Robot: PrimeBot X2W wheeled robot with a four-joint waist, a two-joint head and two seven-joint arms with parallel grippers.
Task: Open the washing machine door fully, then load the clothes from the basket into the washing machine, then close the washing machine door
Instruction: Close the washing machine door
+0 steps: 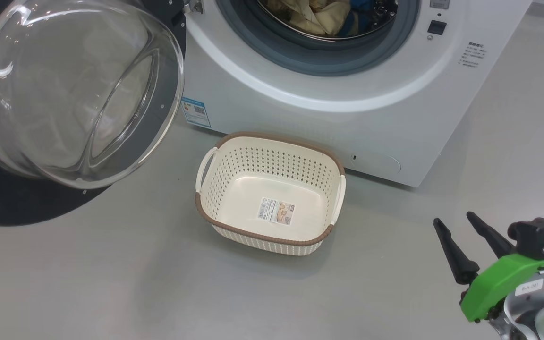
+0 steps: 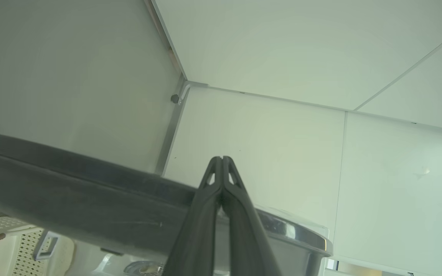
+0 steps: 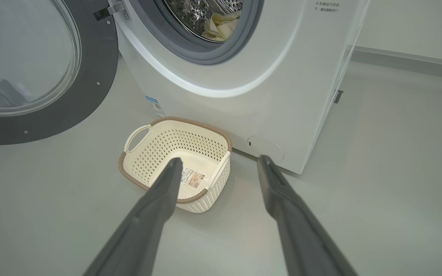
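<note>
The washing machine door (image 1: 73, 94) stood swung wide at the left of the washing machine (image 1: 347, 127), its glass bowl bulging toward us and its black rim hanging over the grey floor (image 1: 111, 283). The clothes (image 1: 324, 16), pale yellow with some blue, lay inside the drum (image 3: 190, 11), behind the grey gasket (image 1: 310, 59). The basket (image 1: 272, 139) sat on the floor just before the machine's lower front edge, apart from the door's rim. Its bare bottom showed a paper label (image 1: 276, 211), and open floor lay along its near side and both flanks. Our right gripper (image 1: 454, 219) hung over open floor, well apart from the basket, its fingers spread wide and holding nothing. Our left gripper (image 2: 221, 159) had its fingertips pressed together with nothing between them, in front of the door's dark rim; we could not tell whether they touched it
</note>
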